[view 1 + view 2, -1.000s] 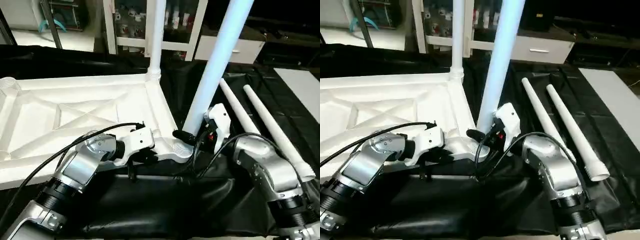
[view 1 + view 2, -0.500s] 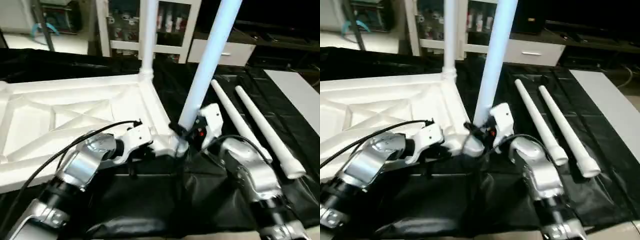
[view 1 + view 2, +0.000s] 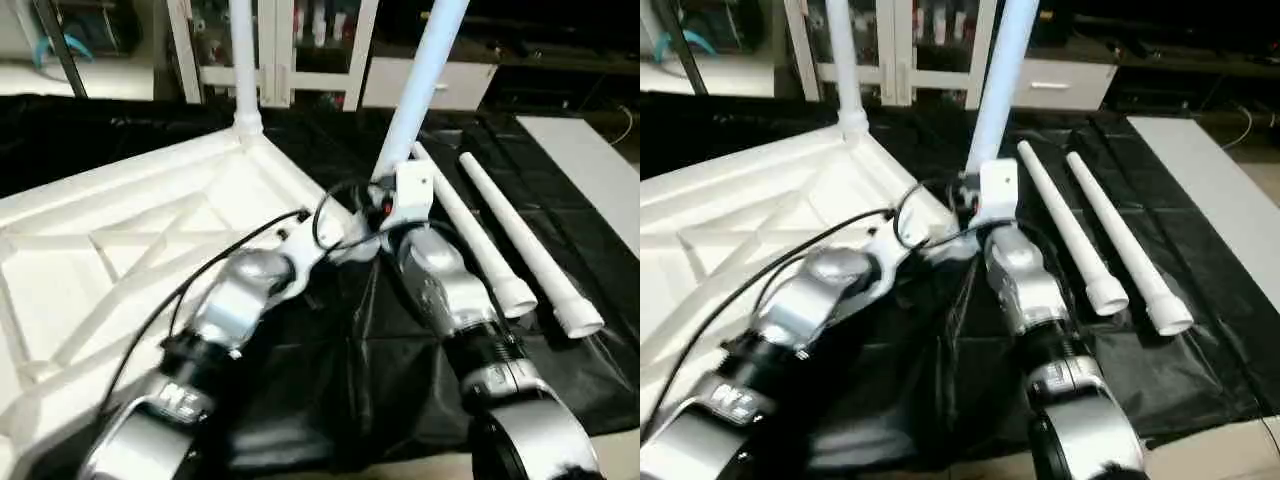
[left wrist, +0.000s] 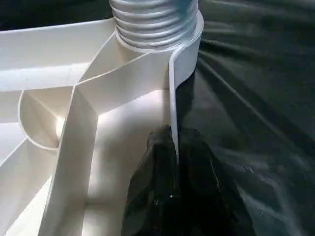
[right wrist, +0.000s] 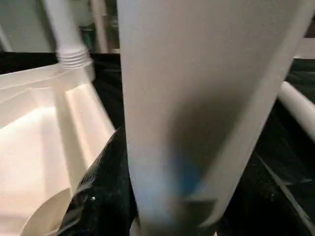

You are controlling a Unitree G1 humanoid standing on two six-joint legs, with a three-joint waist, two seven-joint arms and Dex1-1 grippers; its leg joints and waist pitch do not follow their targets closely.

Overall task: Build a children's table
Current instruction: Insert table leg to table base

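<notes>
- A thick white table leg (image 5: 182, 113) stands close before the camera, with a faint blue tint low on its surface.
- One black finger (image 5: 106, 182) of the right end effector (image 5: 162, 196) lies against the leg's side.
- Beside it, the white table top (image 5: 44, 123) lies underside up, its raised rim running to a far corner.
- At that corner a second leg (image 5: 64, 29) stands upright in a ribbed socket (image 5: 75, 58).
- Another white leg (image 5: 300, 105) lies on the black sheet (image 5: 290, 162).
</notes>
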